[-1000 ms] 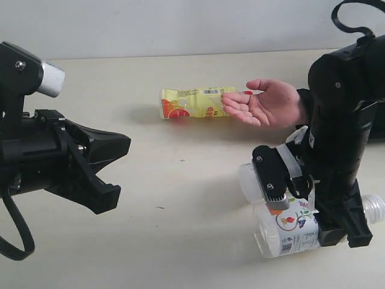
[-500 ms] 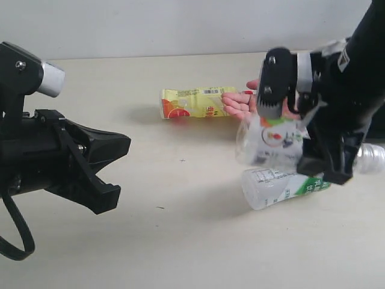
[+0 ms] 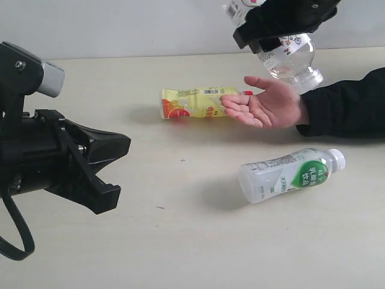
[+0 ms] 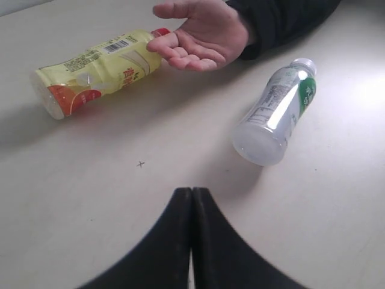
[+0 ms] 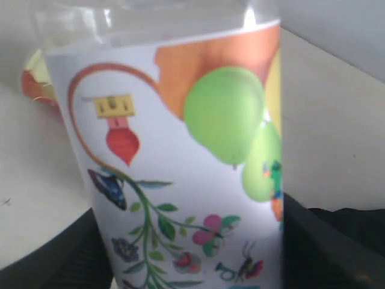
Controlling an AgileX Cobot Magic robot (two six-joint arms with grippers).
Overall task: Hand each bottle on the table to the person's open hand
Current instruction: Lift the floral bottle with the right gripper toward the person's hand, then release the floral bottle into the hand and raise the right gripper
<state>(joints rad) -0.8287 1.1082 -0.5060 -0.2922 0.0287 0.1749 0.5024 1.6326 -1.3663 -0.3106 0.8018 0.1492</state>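
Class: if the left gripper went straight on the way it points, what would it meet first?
The left gripper would probably reach the bare table top first, short of the person's open hand; depth is unclear.

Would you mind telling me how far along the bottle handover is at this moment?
Done: nothing shows as delivered; the open hand is empty. In hand: the right tool grips the floral bottle in the air above that palm, not yet released. Left: the yellow bottle and the green-labelled bottle lie on the table, the yellow one by the fingertips. The left tool is shut, holding nothing.
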